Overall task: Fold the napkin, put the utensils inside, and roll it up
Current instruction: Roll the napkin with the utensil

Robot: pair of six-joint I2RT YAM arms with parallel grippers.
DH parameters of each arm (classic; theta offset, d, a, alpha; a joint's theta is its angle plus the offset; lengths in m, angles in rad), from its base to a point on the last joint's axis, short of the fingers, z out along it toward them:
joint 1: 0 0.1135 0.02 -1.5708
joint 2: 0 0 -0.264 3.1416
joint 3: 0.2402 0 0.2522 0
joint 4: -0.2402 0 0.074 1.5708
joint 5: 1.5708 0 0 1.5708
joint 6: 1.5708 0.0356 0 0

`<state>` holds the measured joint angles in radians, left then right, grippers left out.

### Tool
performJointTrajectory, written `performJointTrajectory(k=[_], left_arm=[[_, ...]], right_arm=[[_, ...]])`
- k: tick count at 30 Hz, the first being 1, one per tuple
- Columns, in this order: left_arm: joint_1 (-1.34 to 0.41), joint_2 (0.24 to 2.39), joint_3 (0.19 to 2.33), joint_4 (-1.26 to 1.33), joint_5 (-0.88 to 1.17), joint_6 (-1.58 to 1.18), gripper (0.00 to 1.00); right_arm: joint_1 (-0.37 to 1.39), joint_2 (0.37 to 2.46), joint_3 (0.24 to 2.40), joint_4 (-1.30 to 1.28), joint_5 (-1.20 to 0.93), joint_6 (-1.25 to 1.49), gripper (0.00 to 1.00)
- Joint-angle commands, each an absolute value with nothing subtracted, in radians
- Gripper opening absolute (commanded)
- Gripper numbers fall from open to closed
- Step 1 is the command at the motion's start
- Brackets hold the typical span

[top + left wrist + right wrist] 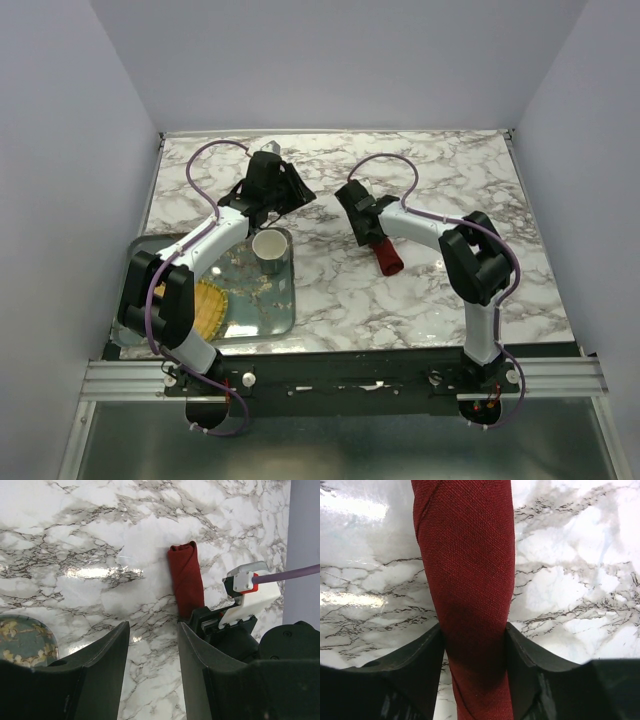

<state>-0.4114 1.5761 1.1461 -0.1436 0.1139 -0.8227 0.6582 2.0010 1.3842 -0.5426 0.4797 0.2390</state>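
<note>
The napkin [389,256], dark red, lies rolled into a tight tube on the marble table, right of centre. My right gripper [374,238] is at the roll's far end. In the right wrist view its two black fingers stand on both sides of the napkin [465,555], and the right gripper [473,635] is closing on it. My left gripper [292,190] hovers over bare marble at the back left, open and empty [152,630]. Its camera sees the napkin [186,580] roll with the right gripper [212,622] at one end. The utensils are hidden.
A glass tray [285,310] sits at the front left beside the left arm, with a pale cup [269,248] at its far end and a yellow woven mat [208,308] in it. The tray's corner [20,640] shows in the left wrist view.
</note>
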Motion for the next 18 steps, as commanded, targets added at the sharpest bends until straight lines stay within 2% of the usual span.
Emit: performJointTrajectory(k=[1, 5, 7, 10, 14, 18], left_arm=[[-0.405, 1.559, 1.141, -0.127, 0.124, -0.818, 0.52], [-0.407, 1.575, 1.14, -0.121, 0.132, -0.818, 0.52], [-0.408, 1.586, 1.143, -0.117, 0.158, -0.816, 0.52], [-0.417, 1.624, 1.152, -0.104, 0.213, -0.819, 0.52], [-0.462, 1.675, 1.169, -0.089, 0.239, -0.821, 0.52], [-0.531, 1.724, 1.198, -0.09, 0.253, -0.824, 0.51]], right_arm=[[0.657, 2.029, 1.336, -0.597, 0.45, 0.261, 0.54], [0.635, 2.013, 1.327, -0.583, 0.405, 0.261, 0.49], [0.623, 1.996, 1.322, -0.571, 0.367, 0.256, 0.42], [0.595, 1.965, 1.302, -0.534, 0.263, 0.241, 0.39], [0.525, 1.962, 1.295, -0.497, -0.043, 0.218, 0.36], [0.471, 1.971, 1.292, -0.48, -0.23, 0.209, 0.34]])
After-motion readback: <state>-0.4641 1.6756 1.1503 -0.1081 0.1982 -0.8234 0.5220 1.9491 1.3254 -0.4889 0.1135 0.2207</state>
